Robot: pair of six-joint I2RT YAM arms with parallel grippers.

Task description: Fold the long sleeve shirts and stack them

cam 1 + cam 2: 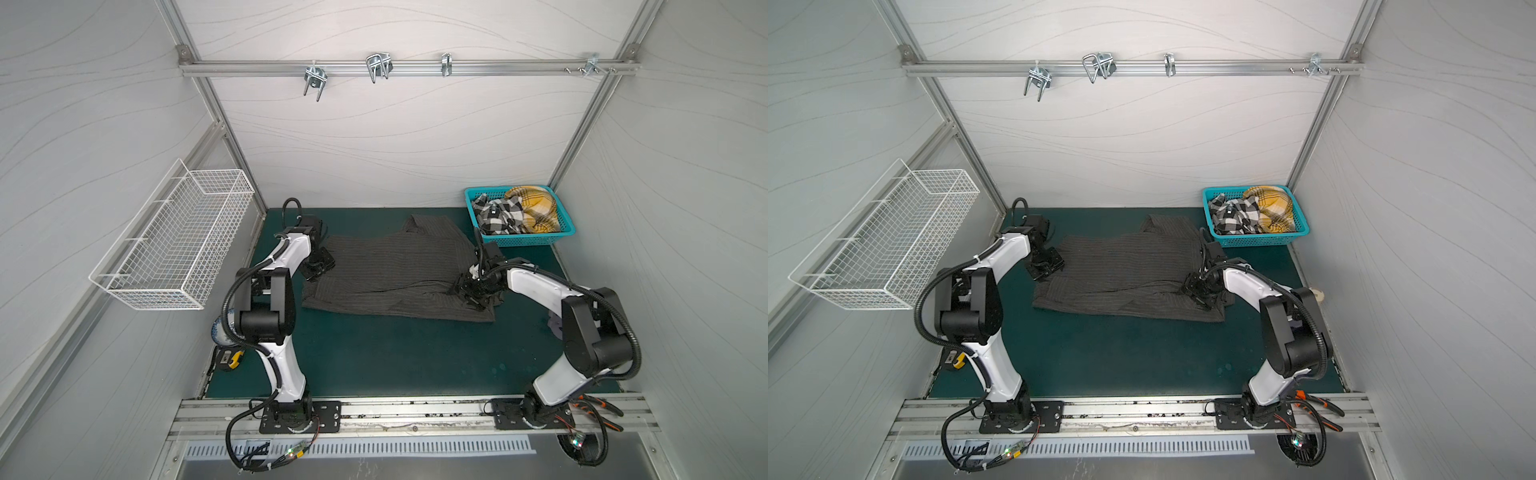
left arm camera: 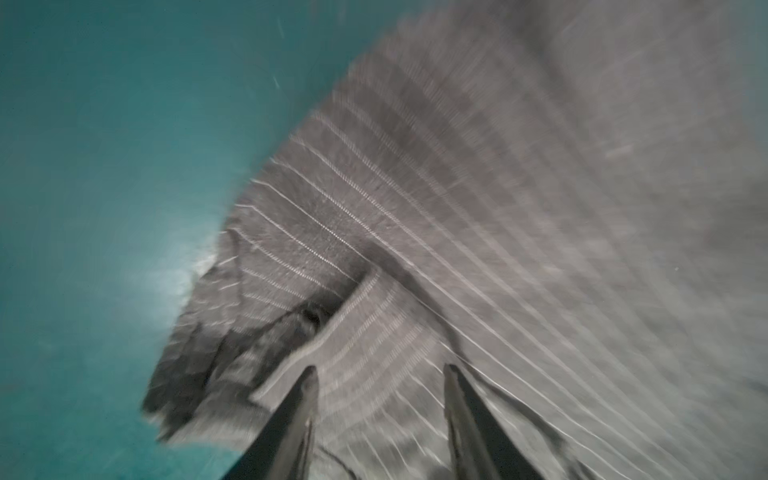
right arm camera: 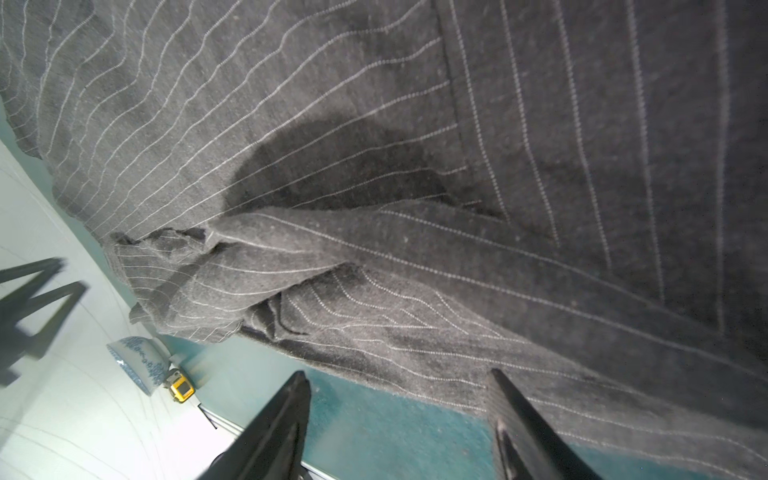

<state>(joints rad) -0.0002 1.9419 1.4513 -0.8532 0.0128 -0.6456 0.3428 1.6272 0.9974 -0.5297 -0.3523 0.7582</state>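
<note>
The dark charcoal pinstriped shirt [image 1: 395, 270] [image 1: 1125, 270] lies spread on the green mat [image 1: 395, 357] in both top views, with folds along its near edge. My left gripper [image 1: 320, 268] [image 1: 1047, 266] hovers at its left edge. In the blurred left wrist view its gripper [image 2: 381, 368] is open over the striped cloth [image 2: 498, 208], holding nothing. My right gripper [image 1: 467, 293] [image 1: 1196, 291] sits over the shirt's right side. In the right wrist view it [image 3: 397, 372] stands open above the hem [image 3: 415, 291] and bare mat. The checked shirt [image 1: 498, 214] and the yellow plaid shirt [image 1: 536, 205] lie crumpled in the teal basket [image 1: 523, 241].
A white wire basket [image 1: 174, 245] hangs on the left wall. Metal hooks [image 1: 378, 66] sit on the back rail. A blue-and-white bowl [image 1: 220, 332] and a yellow tape measure [image 1: 232, 359] lie beside the left arm. Orange-handled pliers [image 1: 598, 409] rest on the front rail.
</note>
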